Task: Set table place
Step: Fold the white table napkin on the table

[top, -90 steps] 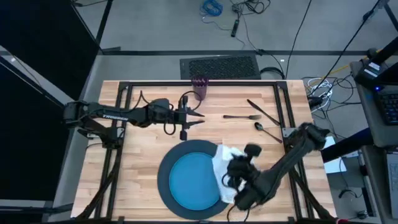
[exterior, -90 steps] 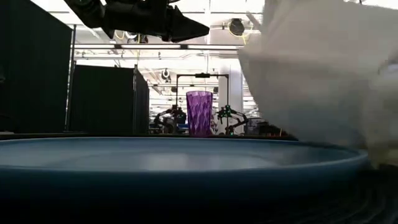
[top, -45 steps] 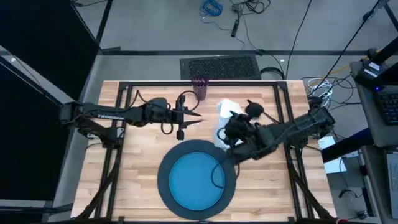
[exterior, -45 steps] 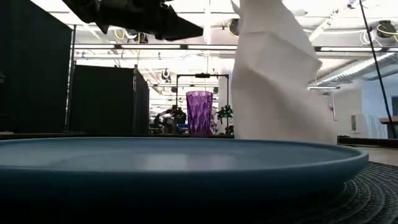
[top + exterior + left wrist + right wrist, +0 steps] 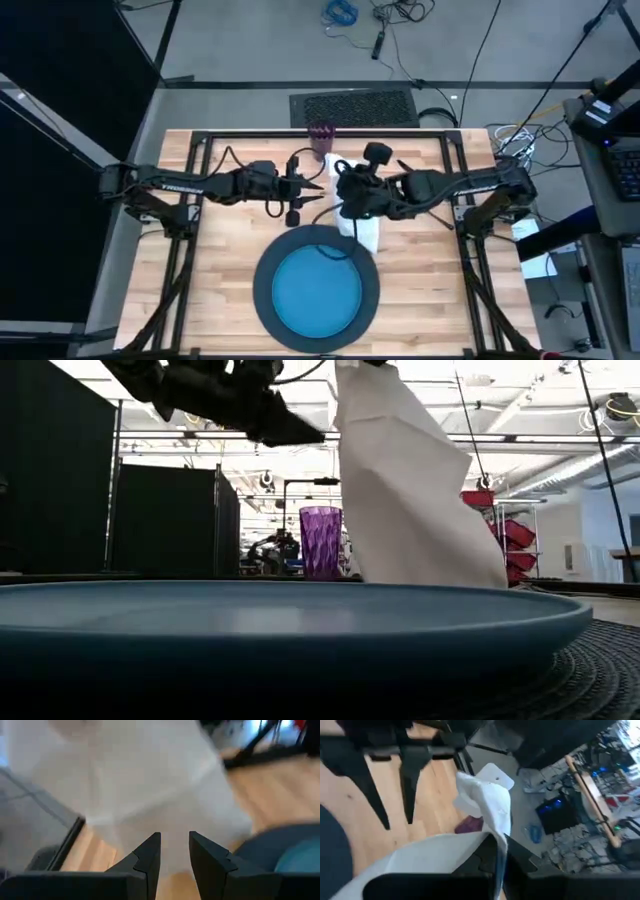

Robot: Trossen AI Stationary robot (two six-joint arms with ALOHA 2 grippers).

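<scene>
The napkin [image 5: 362, 222] hangs from the right pincer [image 5: 345, 192], above the counter [image 5: 230, 255]. The left pincer [image 5: 318, 188] faces it, just beside. The cup [image 5: 321, 140] stands behind both pincers. The plate [image 5: 316, 295] lies on the charger [image 5: 266, 300], before them.

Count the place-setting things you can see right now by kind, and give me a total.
Plates: 2, a big dark grey round charger and a smaller round blue plate on it.
Cups: 1, small purple cup.
Napkins: 1, white cloth napkin hanging from the right gripper; left gripper holds nothing.
Knives: 1, partly hidden by the right arm.
Spoons: 1, partly hidden by the right arm.
Total: 6.
</scene>
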